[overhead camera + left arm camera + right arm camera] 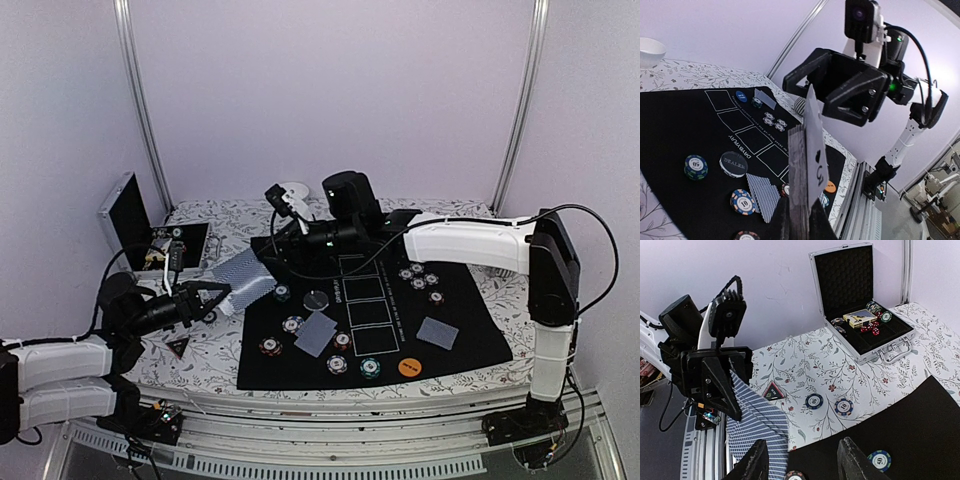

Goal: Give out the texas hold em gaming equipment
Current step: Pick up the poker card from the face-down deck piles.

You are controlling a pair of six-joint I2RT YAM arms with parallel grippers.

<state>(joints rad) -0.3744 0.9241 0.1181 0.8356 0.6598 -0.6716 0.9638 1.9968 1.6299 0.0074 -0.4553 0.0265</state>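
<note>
1. The left gripper (pixel 212 297) was clamped on the deck of cards (pixel 245 275), which it held fanned above the left edge of the black mat (pixel 460 300). The right gripper (pixel 807 462) faced the deck with its fingers spread wide and nothing between them.
2. One card (pixel 816 150) stood out from the deck, tilted toward the right gripper. If the fingers closed too deep, they would probably pinch several cards instead of one.
3. The fan looked loose at its free end. A pull on the one card could drag its neighbours out, and they would drop on the mat or the flowered cloth (pixel 805 365).
4. The two grippers were near each other. A small error in the approach could knock finger against finger and jar the deck loose.
5. Chips (pixel 292 324), a round dealer disc (pixel 317 299) and dealt cards (pixel 317 334) lay on the near part of the mat. A dropped card or a low arm could push them out of place.
6. A card released from high up could land face up and spoil the deal.
</note>
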